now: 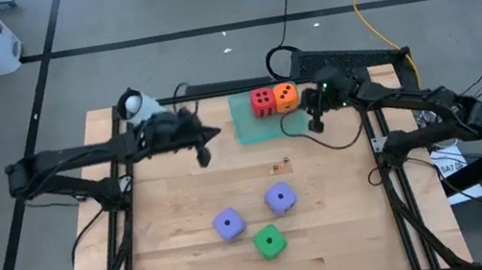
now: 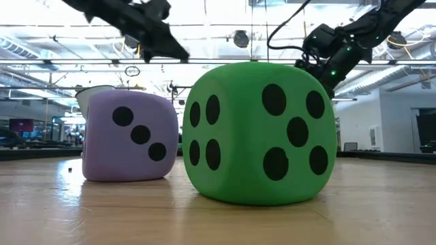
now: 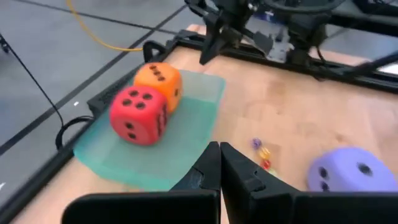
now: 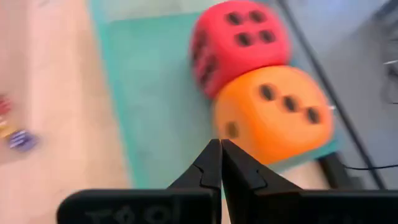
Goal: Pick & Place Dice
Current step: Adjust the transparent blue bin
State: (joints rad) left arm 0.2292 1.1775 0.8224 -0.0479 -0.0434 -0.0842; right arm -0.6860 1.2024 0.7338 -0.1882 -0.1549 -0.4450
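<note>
Printed writing shows on a white label at the right. The wooden worktop [image 1: 176, 213] sits in a black frame on a grey floor taped with dark lines; beyond it lies an open hall with ceiling lights. The red die [image 1: 262, 102] and orange die [image 1: 285, 97] touch on the translucent green tray [image 1: 249, 126] at the far edge. Two purple dice [image 1: 227, 223] [image 1: 280, 198] and the green die [image 1: 269, 241] lie between the middle of the worktop and the near edge. The left end effector [image 1: 204, 154] and the right end effector [image 1: 316, 124] hover with fingers pressed together, empty, either side of the tray.
</note>
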